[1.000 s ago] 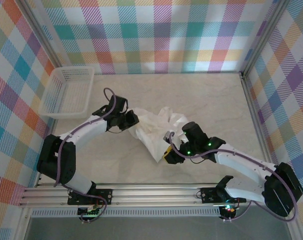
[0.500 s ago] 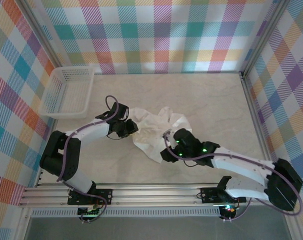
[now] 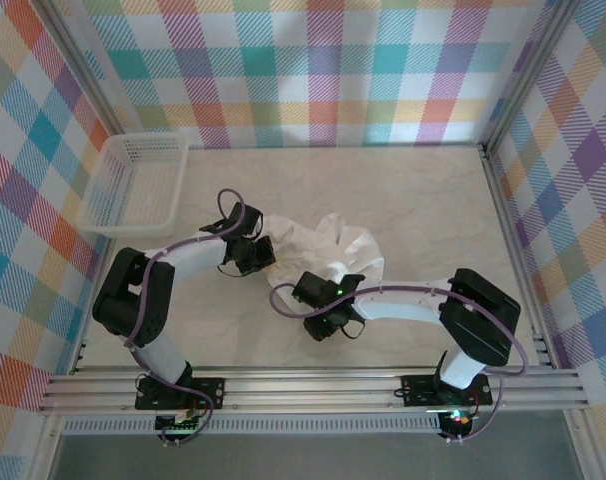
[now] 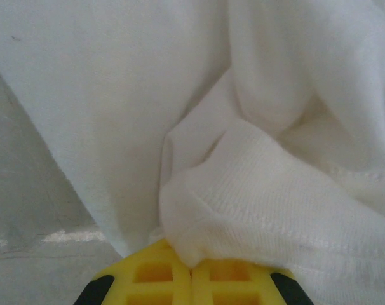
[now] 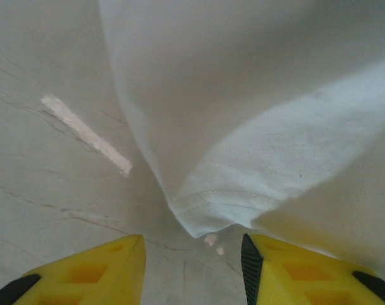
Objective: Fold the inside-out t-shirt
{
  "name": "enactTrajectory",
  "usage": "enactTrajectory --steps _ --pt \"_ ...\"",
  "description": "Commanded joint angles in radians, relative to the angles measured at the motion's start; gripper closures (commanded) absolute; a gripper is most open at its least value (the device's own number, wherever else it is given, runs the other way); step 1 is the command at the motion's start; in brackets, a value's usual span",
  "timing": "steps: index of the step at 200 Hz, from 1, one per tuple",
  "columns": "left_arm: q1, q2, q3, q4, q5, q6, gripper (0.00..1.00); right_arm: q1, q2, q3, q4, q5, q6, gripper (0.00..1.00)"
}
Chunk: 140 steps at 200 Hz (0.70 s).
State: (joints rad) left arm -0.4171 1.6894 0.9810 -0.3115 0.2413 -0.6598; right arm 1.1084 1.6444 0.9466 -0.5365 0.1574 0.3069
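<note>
T-shirt: the inside-out t-shirt [image 3: 323, 245] lies crumpled in the middle of the tabletop [image 3: 433, 200], between the two arms (not yet spread flat).
Left claw: the left claw [image 4: 191, 274] is pinched tight on a ribbed seam fold at the shirt's left edge, probably to draw it outward.
Right claw: the right claw [image 5: 192, 264] stands parted and empty, with a hemmed corner just ahead (a grab looks likely).
Room: bare tabletop lies right and beyond; the mesh basket [image 3: 133, 185] sits well apart, far left.

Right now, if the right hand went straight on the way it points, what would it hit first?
Most likely the t-shirt: its stitched hem corner lies just ahead of the open right hand, in line with the gap between its yellow fingers. How close is hard to judge.
</note>
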Motion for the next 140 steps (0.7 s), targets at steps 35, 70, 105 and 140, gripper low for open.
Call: enactTrajectory --steps 35,70,105,140 --pt "0.000 0.003 0.013 -0.004 -0.005 0.008 1.00 0.013 0.080 0.070 -0.046 0.027 -0.019 0.51" --pt "0.001 0.003 0.005 0.006 -0.003 -0.001 1.00 0.016 0.121 0.094 -0.030 0.031 -0.031 0.51" --pt "0.000 0.004 0.000 0.008 -0.005 -0.006 1.00 0.016 0.150 0.105 -0.024 0.070 -0.006 0.71" --pt "0.000 -0.003 0.002 -0.005 -0.014 0.003 1.00 0.016 0.086 0.095 -0.029 0.139 0.014 0.91"
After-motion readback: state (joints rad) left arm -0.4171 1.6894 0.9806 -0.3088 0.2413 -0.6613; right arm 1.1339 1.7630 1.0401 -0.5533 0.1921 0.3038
